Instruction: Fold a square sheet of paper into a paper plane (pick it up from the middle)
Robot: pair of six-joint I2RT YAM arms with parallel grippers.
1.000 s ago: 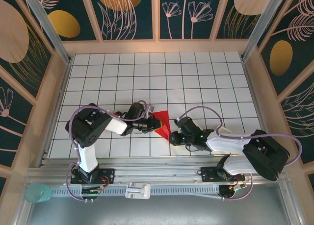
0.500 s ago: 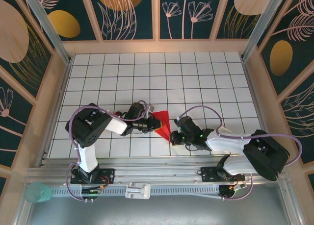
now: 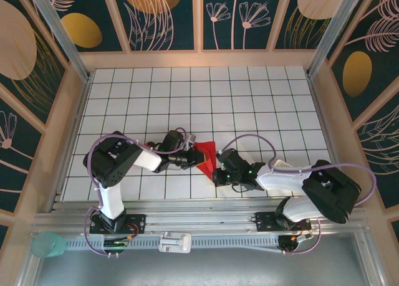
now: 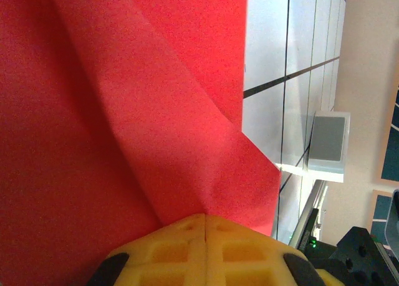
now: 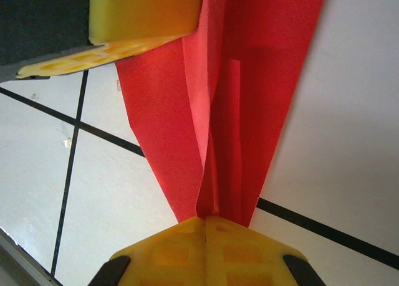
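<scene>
Illumination in the top view was bright, even and diffuse from above, leaving only faint, short shadows on the white table [image 3: 249, 99] and no glare. Wide-angle distortion tilted the frame posts [image 3: 56, 29] outward at the edges. In both wrist views the square sheet of paper [image 4: 124, 111] lay close to the lens and appeared saturated, grainy and slightly soft.

A white tabletop ruled with black grid lines [image 3: 212, 99] sits inside a pale wooden border [image 3: 199, 58]. Dark teal wall panels painted with gold ovals and pale pink plant outlines [image 3: 168, 18] enclose it, braced by slanting silver metal posts [image 3: 56, 30]. A slotted aluminium rail [image 3: 212, 222] runs along the near edge, evenly lit.
</scene>
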